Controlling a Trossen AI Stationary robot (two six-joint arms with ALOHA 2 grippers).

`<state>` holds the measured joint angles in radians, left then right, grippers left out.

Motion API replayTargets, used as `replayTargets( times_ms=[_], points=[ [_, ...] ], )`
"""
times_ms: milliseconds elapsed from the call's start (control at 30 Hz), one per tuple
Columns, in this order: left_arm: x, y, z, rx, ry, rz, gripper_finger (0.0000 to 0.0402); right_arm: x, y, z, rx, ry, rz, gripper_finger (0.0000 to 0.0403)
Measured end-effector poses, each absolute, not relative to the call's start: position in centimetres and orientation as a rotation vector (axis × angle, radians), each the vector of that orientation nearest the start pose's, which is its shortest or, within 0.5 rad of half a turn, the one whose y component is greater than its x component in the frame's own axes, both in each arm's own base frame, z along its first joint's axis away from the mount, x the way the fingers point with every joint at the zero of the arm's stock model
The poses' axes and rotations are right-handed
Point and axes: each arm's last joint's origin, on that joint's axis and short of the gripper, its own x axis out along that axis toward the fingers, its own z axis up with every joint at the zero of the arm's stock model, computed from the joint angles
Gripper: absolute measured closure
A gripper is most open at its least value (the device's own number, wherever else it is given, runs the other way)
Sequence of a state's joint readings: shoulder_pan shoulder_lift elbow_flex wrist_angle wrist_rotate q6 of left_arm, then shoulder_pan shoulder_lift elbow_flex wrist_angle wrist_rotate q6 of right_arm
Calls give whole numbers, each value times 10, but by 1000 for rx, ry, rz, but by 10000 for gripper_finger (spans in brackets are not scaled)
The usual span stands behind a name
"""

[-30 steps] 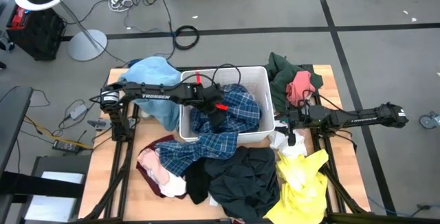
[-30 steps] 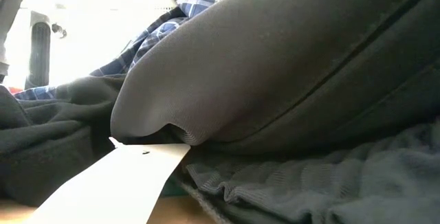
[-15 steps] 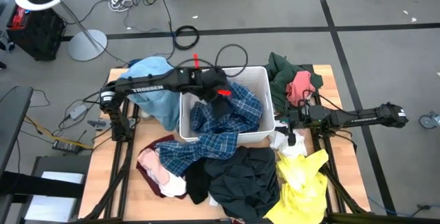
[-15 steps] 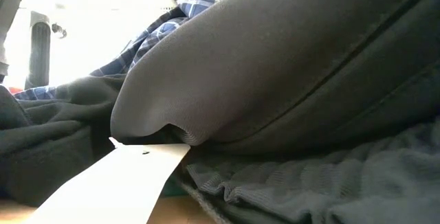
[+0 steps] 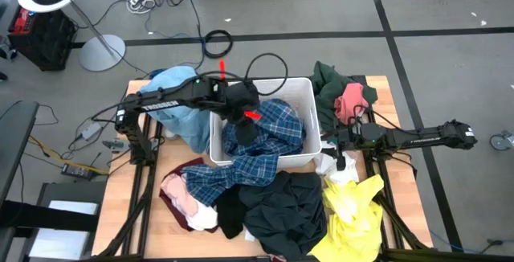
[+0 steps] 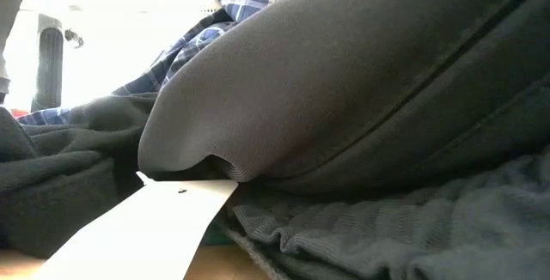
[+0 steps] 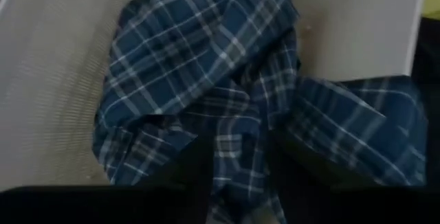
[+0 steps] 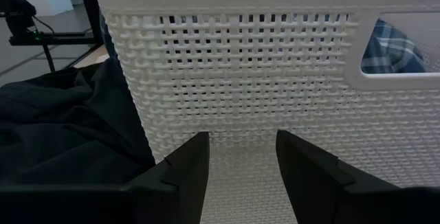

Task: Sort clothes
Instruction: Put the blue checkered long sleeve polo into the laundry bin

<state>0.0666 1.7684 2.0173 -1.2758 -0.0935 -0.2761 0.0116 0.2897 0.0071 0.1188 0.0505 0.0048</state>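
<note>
The blue plaid shirt (image 5: 269, 137) lies partly in the white bin (image 5: 301, 89). Its lower end (image 5: 229, 178) drapes over the bin's near wall onto the table. My left gripper (image 5: 247, 120) is over the bin's left half, part open above the shirt (image 7: 206, 66). My right gripper (image 5: 337, 156) is open and empty, low at the bin's right wall (image 8: 275, 80). Around the bin lie light blue (image 5: 181, 101), dark green (image 5: 329, 77), pink (image 5: 351, 99), yellow (image 5: 353, 210) and black (image 5: 281, 206) clothes. My left gripper holds nothing, its two fingers apart above the plaid shirt (image 7: 240, 148), coming from above and pointing down into the bin. The cloth lies in the bin below the fingers. The shirt lies in the bin and over its near wall.
A maroon, pink and white heap (image 5: 186, 202) lies at the near left. In the low view a dark garment (image 6: 361, 100) with a white tag (image 6: 146, 228) fills the picture. A black cable (image 5: 269, 63) loops above the left arm.
My left gripper has gone clearly up and a little toward the table's far edge, still part open, above the plaid shirt. The shirt has stayed down in the bin, while the shirt's lower end stays over the bin's near wall.
</note>
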Motion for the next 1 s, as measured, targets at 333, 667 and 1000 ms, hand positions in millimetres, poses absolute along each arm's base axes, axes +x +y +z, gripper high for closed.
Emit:
replayTargets(
  times_ms=[333, 667, 1000],
  points=[
    [293, -45, 425, -118, 877, 307, 260, 115, 0, 153, 0, 154, -39, 231],
    [232, -106, 386, -131, 889, 338, 260, 115, 0, 154, 0, 149, -39, 231],
    [203, -124, 278, -186, 948, 401, 260, 115, 0, 155, 0, 146, -39, 231]
  ],
)
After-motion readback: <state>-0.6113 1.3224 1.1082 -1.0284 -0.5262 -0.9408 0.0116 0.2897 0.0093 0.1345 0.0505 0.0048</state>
